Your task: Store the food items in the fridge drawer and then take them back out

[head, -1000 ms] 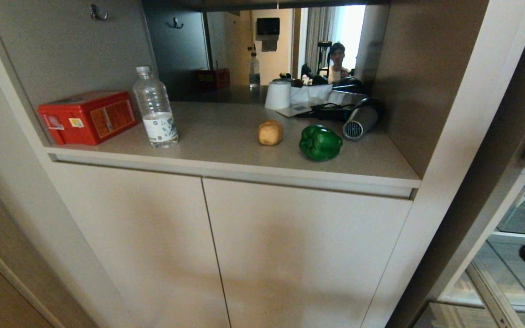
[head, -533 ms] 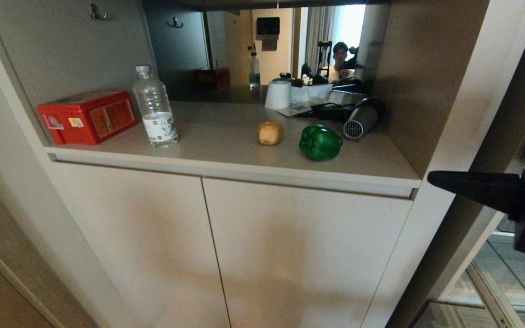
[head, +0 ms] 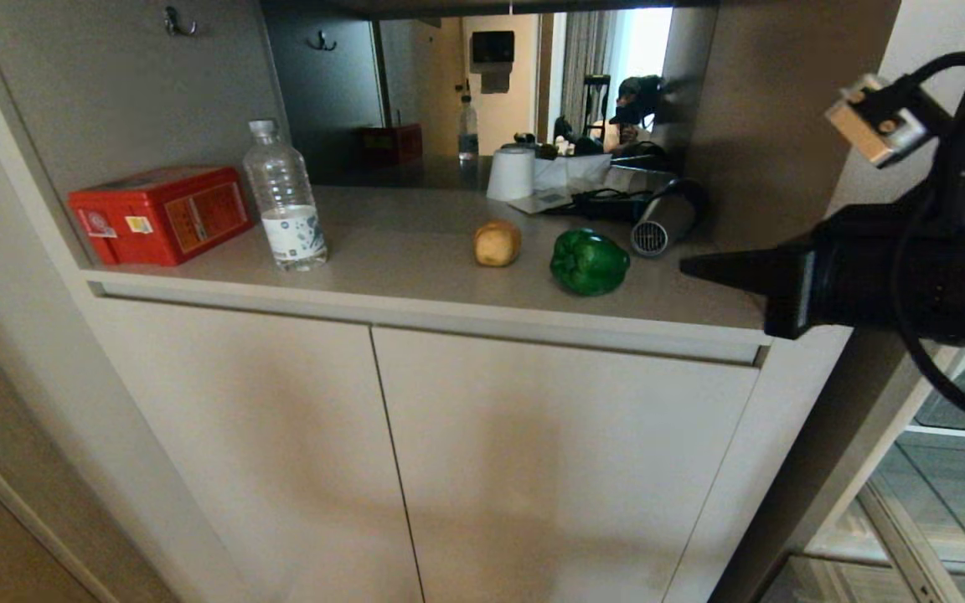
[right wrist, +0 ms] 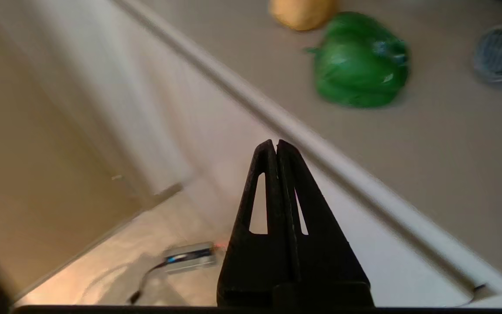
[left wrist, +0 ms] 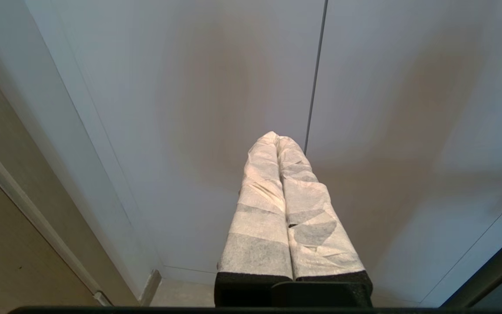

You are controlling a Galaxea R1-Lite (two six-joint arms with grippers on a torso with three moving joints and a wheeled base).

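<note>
Left of the right gripper (head: 688, 266) sit the potato (head: 497, 243), then the bell pepper (head: 589, 262), both on the counter (head: 415, 251). The gripper reaches level over the counter's right edge, its 2 fingers pressed together, empty. The fridge drawer is partly hidden.

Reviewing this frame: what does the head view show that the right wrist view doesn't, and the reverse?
Only the head view shows the red box, the water bottle and the mirror. Only the right wrist view shows the floor with a small device on a cable. Both show the green pepper, the potato, the hair dryer and the right gripper, shut and empty, near the counter edge.
</note>
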